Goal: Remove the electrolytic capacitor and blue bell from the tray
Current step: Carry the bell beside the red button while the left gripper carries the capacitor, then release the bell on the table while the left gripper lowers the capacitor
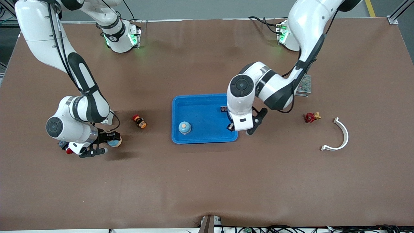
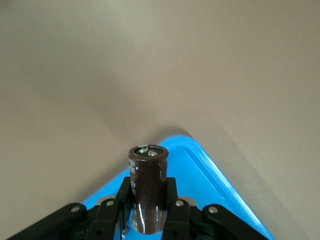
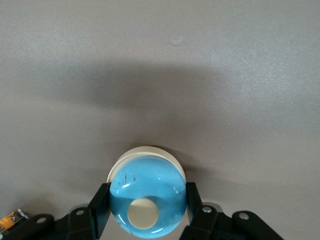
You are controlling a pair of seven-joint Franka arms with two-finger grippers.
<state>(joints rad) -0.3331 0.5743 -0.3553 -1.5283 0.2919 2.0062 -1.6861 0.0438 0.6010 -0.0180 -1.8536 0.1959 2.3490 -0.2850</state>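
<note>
My left gripper (image 1: 231, 127) is shut on a dark brown capacitor (image 2: 148, 170), held level over the corner of the blue tray (image 1: 203, 108) that lies toward the left arm's end and nearer the front camera. The tray corner shows in the left wrist view (image 2: 210, 180). My right gripper (image 1: 109, 142) is shut on a blue bell with a cream base and button (image 3: 146, 182), low over bare table toward the right arm's end; the bell also shows in the front view (image 1: 115, 141). A second blue bell (image 1: 184, 127) sits in the tray.
A small black part (image 1: 223, 109) lies in the tray. A red, black and orange piece (image 1: 139, 121) lies between my right gripper and the tray. A red valve (image 1: 311, 117), a white curved piece (image 1: 340, 136) and a metal mesh block (image 1: 304, 85) lie toward the left arm's end.
</note>
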